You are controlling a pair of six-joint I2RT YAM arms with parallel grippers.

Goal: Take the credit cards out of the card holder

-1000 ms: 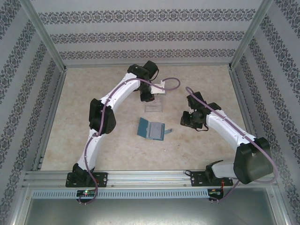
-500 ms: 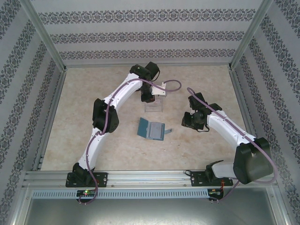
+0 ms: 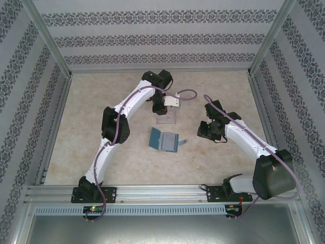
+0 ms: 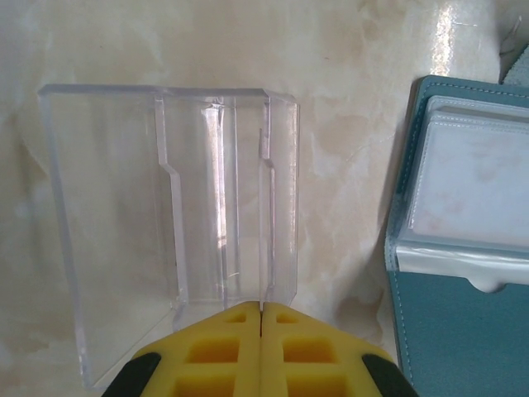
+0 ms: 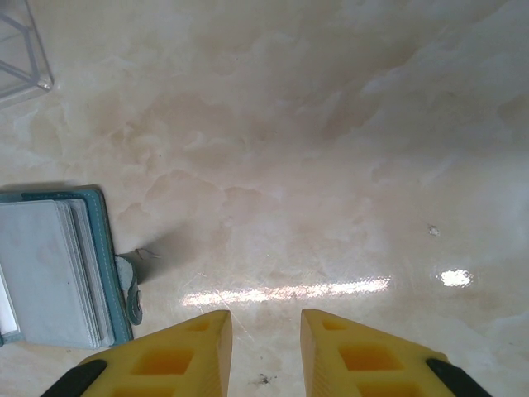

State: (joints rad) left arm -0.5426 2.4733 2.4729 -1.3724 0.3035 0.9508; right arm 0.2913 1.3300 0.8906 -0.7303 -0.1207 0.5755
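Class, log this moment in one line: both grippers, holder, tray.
left gripper: shut, at tray edge | right gripper: open, empty | holder: open on table

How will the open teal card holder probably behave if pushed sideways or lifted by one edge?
The card holder lies open and flat on the glossy table, so a push should slide it rather than tip it. Its thin cover and clear sleeves look flexible; lifted by one edge, it may sag or fold shut.

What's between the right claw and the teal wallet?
In the right wrist view: bare tabletop between right gripper and card holder, plus its little tab.
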